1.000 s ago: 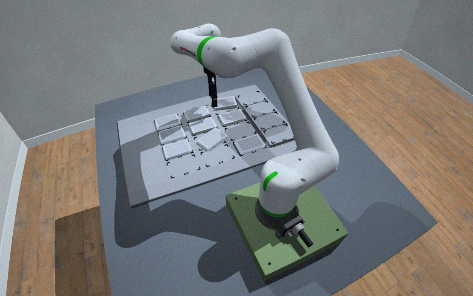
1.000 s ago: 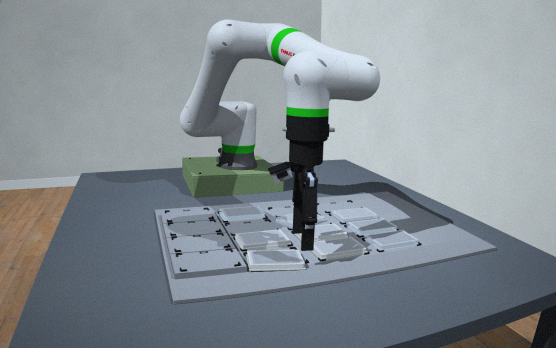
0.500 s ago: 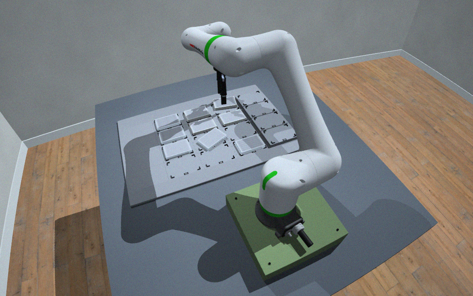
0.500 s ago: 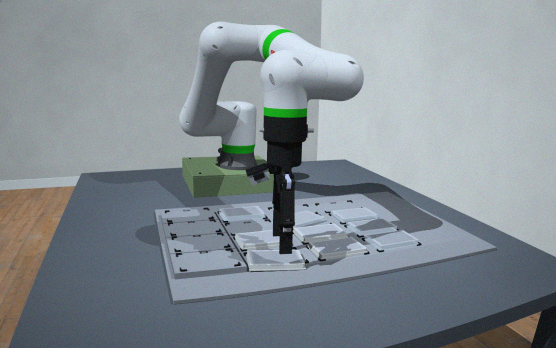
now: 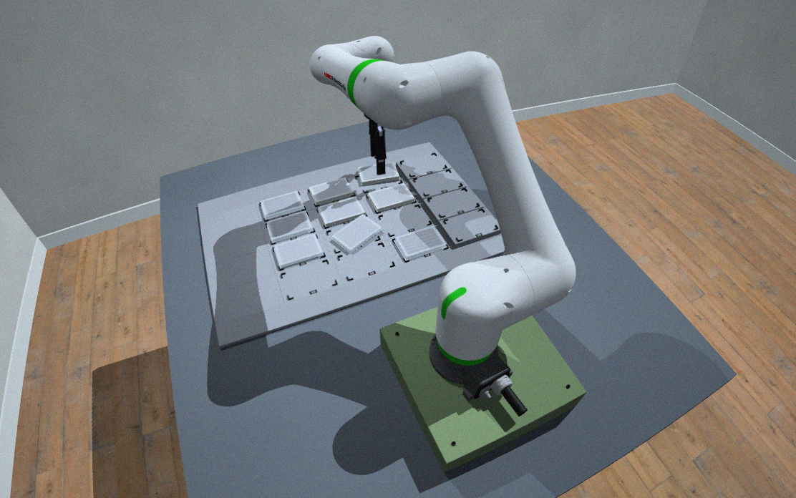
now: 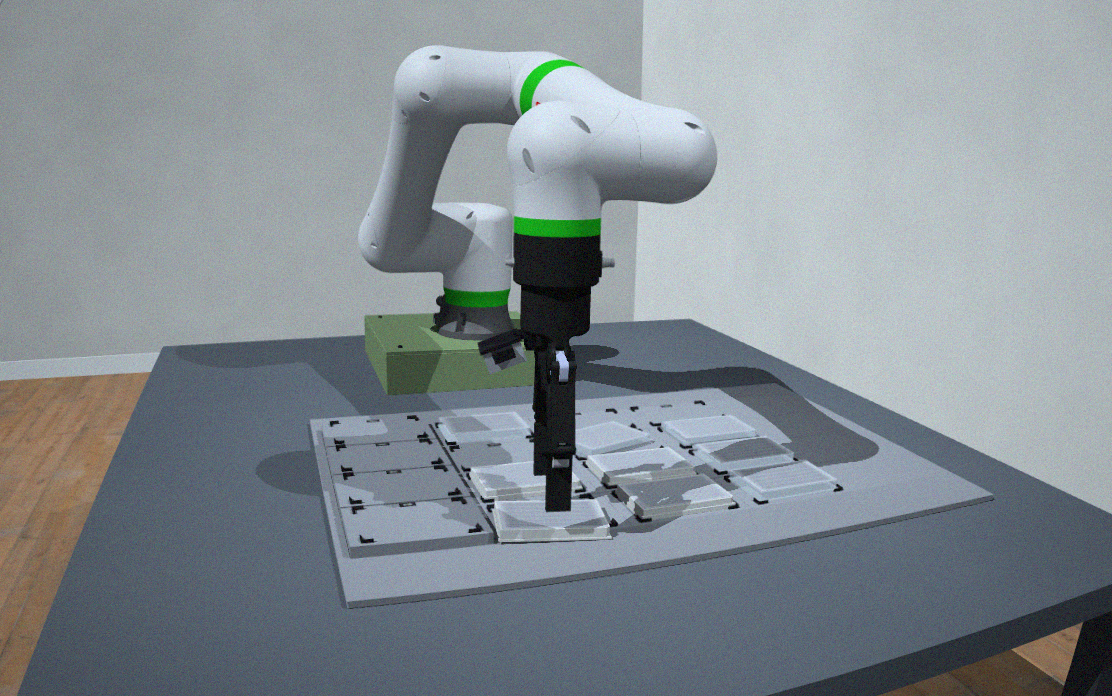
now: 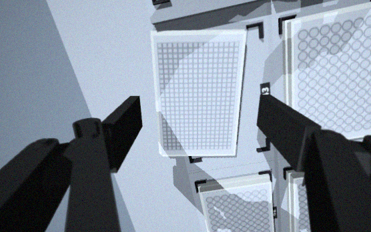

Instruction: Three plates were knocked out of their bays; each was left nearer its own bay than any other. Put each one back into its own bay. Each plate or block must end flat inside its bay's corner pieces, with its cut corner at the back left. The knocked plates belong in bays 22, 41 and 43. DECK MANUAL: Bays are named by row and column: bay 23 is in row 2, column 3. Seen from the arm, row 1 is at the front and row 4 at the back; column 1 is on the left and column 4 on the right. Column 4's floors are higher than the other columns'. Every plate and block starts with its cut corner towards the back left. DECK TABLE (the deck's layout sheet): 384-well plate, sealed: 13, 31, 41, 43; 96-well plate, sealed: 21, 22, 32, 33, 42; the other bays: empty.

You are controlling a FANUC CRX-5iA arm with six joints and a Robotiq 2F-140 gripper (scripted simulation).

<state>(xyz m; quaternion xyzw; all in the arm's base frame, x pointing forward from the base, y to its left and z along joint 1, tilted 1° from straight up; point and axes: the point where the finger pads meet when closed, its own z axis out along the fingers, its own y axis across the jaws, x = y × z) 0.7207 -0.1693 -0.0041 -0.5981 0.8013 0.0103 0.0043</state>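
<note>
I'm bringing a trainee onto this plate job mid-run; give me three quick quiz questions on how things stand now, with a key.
1. Multiple choice. How is the hand at the back-row plate?
a) shut on it
b) open, gripping nothing
c) lifting it by one corner
2. True or false: a plate rests on the raised column.
3. Fill in: counted from the arm's left, the plainly turned plate lies in column ___.

Key: 1 b; 2 false; 3 two.
</note>
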